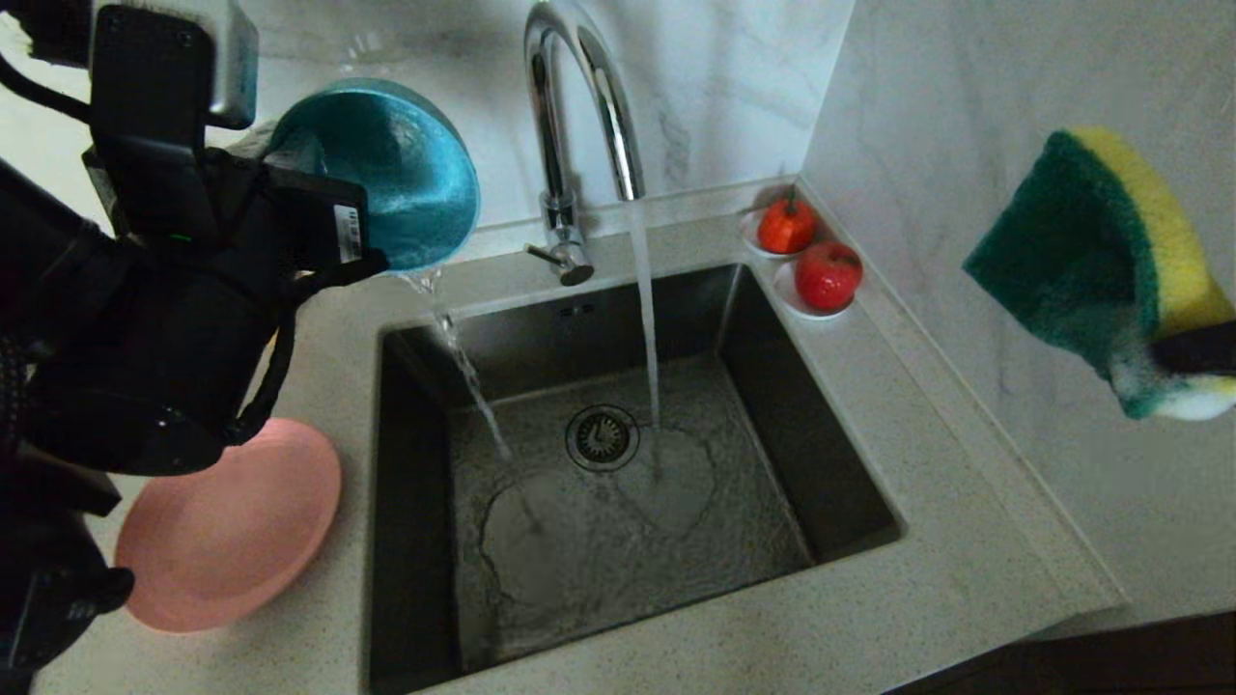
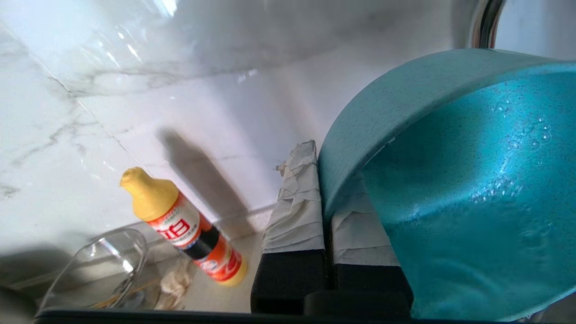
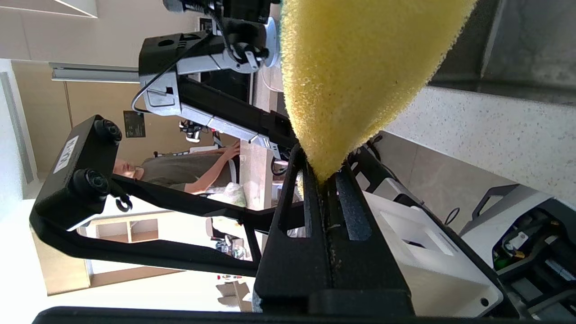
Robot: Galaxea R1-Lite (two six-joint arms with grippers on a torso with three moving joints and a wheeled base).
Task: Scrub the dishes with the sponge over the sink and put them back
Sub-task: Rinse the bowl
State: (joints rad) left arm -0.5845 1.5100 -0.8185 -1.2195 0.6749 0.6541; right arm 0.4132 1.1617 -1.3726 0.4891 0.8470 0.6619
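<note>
I see a speckled counter [image 1: 908,541] under marble walls; tap [image 1: 579,116] running into the sink [image 1: 618,483]; plate [image 1: 227,531] beside it. My left gripper [image 2: 324,198] pinches the tipped bowl [image 1: 396,169], spilling water; my right gripper [image 3: 326,180] clamps the sponge [image 1: 1101,261] aloft; red fruits [image 1: 811,251] sit cornerwards.

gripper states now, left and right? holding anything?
Left gripper: shut on the teal bowl rim, tipped, water pouring into the sink.
Right gripper: shut on the sponge.

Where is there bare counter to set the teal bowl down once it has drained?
Bare counter runs right of the sink up to the wall, and along the sink's front edge. Left is crowded: the pink plate lies there. The back right corner holds two saucers with red fruit. Behind the teal bowl: bottle, glass bowl.
</note>
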